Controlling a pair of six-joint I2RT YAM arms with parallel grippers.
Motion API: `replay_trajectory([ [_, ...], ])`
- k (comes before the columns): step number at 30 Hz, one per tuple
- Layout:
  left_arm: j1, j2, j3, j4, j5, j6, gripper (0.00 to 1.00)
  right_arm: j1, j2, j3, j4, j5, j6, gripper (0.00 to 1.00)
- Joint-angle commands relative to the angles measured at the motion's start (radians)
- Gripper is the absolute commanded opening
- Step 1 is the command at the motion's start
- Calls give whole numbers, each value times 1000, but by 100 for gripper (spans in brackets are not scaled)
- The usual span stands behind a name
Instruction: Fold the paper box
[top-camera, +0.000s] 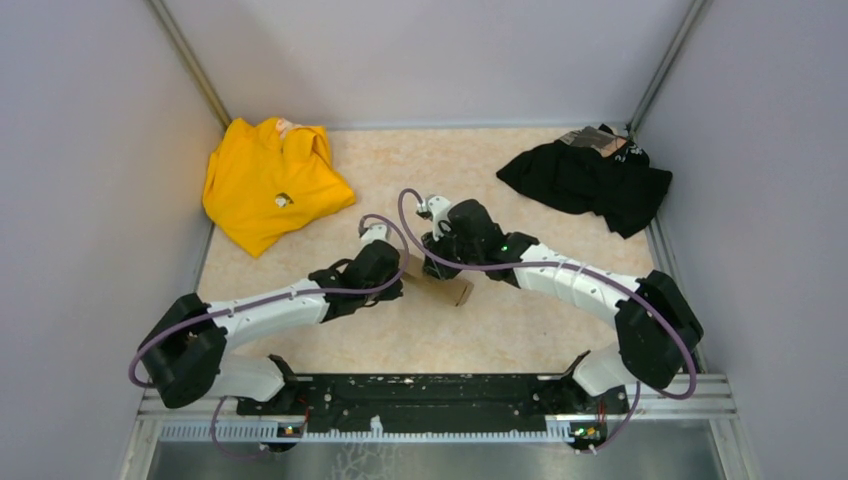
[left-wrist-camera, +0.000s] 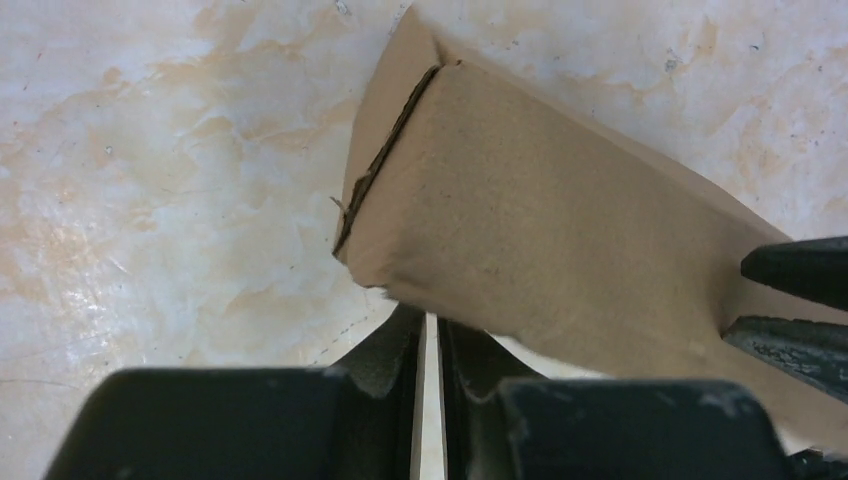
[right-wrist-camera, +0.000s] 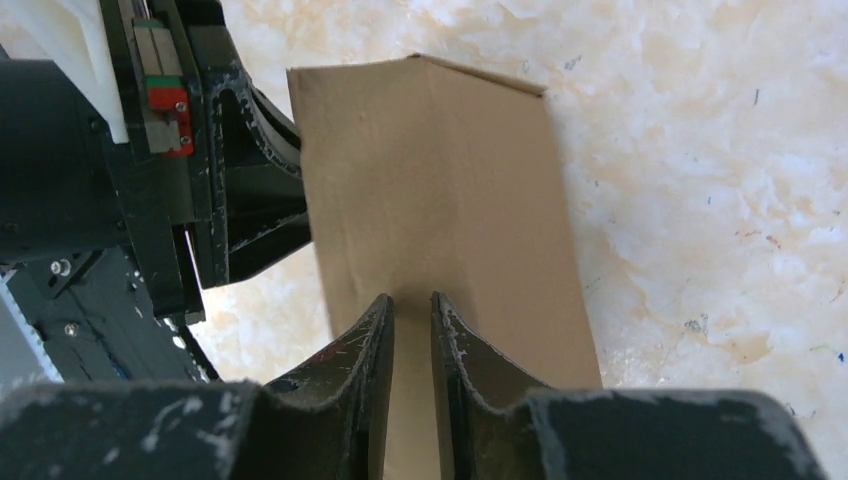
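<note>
The paper box (top-camera: 450, 290), a plain brown cardboard sheet partly folded along a crease, lies at the table's middle between both arms. In the left wrist view the paper box (left-wrist-camera: 540, 210) lies over the tips of my left gripper (left-wrist-camera: 431, 325). Its jaws stand almost together with only a thin pale slit between them, and their tips are hidden under the cardboard's near edge. My right gripper (right-wrist-camera: 412, 305) is shut on the box (right-wrist-camera: 450, 180), astride its raised crease. From above, the left gripper (top-camera: 400, 268) and the right gripper (top-camera: 437, 262) meet at the box's left end.
A yellow garment (top-camera: 268, 180) lies at the back left and a black garment (top-camera: 590, 180) at the back right. Grey walls close in three sides. The black mounting rail (top-camera: 430, 395) runs along the near edge.
</note>
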Motion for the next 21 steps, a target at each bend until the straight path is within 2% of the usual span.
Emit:
replay_trajectory([
  [1, -3, 41, 37, 78, -27, 20, 13, 12, -7, -36, 54, 22, 12, 20],
  [13, -1, 116, 176, 84, -40, 91, 14, 6, -6, -24, 32, 100, 20, 19],
  [18, 0, 149, 226, 89, -37, 111, 14, -53, -37, -34, 29, 98, 41, 21],
  [21, 2, 171, 255, 88, -32, 121, 14, -114, -68, -43, 24, 88, 60, 27],
])
